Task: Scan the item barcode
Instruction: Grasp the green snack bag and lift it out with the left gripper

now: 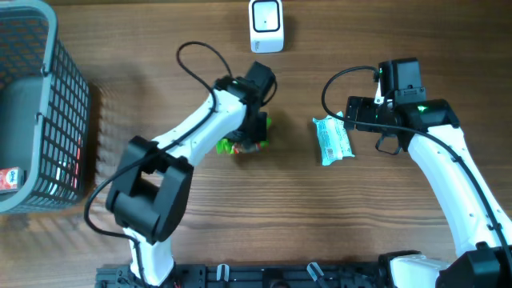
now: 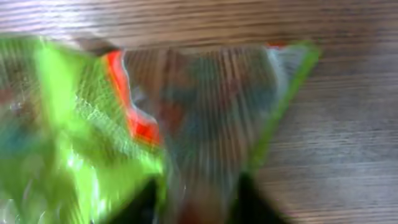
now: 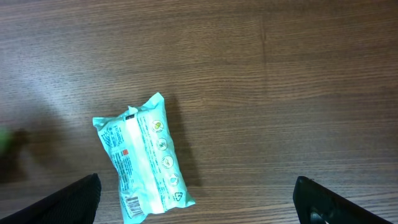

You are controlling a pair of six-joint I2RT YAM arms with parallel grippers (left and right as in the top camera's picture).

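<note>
While my left gripper (image 2: 194, 202) sits over the green packet (image 2: 74, 124), grip too blurred to tell, my right gripper (image 3: 199, 205) hangs wide open, teal packet (image 3: 144, 158) just ahead between its fingers: idle, I judge. Next, right stays still, left goes on handling the green packet.

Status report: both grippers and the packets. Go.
Left gripper at green packet, grip unclear. Right gripper open, teal packet flat on table before it. Scanner at far edge, nothing at it yet.
</note>
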